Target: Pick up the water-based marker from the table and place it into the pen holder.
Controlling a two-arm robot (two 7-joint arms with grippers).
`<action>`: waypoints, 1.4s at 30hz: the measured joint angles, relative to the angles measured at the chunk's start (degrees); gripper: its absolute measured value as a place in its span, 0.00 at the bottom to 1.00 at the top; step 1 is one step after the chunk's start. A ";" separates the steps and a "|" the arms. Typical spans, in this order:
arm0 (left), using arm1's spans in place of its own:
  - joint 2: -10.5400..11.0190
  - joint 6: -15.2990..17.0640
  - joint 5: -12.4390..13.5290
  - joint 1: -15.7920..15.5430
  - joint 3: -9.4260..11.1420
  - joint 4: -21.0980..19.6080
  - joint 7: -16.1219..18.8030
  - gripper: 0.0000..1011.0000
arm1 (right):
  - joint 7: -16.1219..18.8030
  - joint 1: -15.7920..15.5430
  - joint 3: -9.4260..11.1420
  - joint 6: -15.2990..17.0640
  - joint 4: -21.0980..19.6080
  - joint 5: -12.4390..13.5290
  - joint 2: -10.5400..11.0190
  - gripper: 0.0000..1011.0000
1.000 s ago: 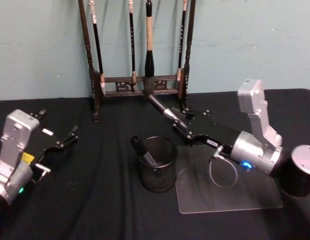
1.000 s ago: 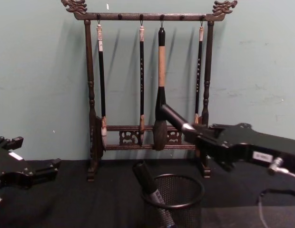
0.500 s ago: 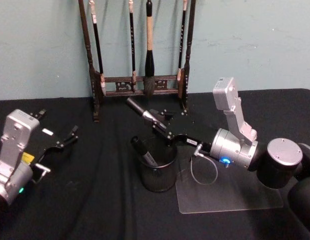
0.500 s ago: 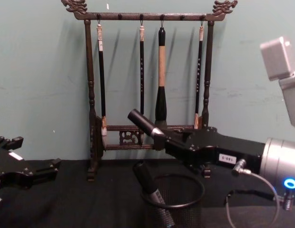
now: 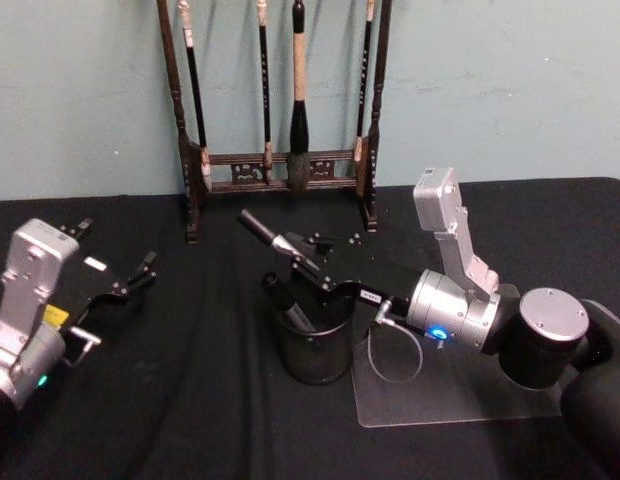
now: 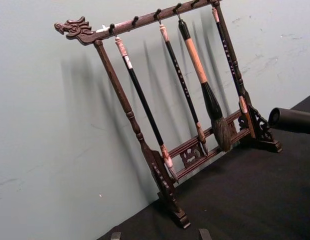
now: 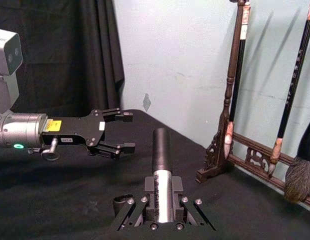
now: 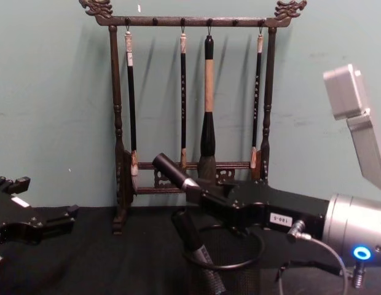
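My right gripper point(image 5: 308, 268) is shut on a water-based marker point(image 5: 273, 240), a black pen with a silver band, held tilted with its free end up and to the left. It hangs just above the pen holder point(image 5: 315, 350), a black mesh cup in mid-table with another black marker point(image 5: 287, 301) leaning inside. In the chest view the held marker point(image 8: 172, 172) and right gripper point(image 8: 201, 195) sit over the holder's rim point(image 8: 228, 268). The right wrist view has the marker point(image 7: 160, 160) clamped upright. My left gripper point(image 5: 142, 272) is open and parked at the left.
A tall dark wooden brush rack point(image 5: 280, 160) with hanging brushes stands at the back against the wall. A clear plastic sheet point(image 5: 460, 385) lies on the black cloth right of the holder. The left gripper point(image 7: 115, 135) appears open in the right wrist view.
My right arm has swung left and lowered, carrying the marker from right of the holder to just above its rim. The left arm has stayed still.
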 joint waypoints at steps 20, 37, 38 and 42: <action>0.00 0.00 0.00 0.00 0.00 0.00 0.00 1.00 | -0.52 -0.49 -0.22 0.34 0.39 0.14 -0.19 0.40; 0.00 0.00 0.00 0.00 0.00 0.00 0.00 1.00 | -0.44 -0.45 -0.18 0.34 0.37 0.14 -0.19 0.91; 0.00 0.00 0.00 0.00 0.00 0.00 0.00 1.00 | -0.44 -0.45 -0.18 0.34 0.37 0.14 -0.19 0.96; 0.00 0.00 0.00 0.00 0.00 0.00 0.00 1.00 | -0.44 -0.45 -0.19 0.34 0.37 0.14 -0.19 0.99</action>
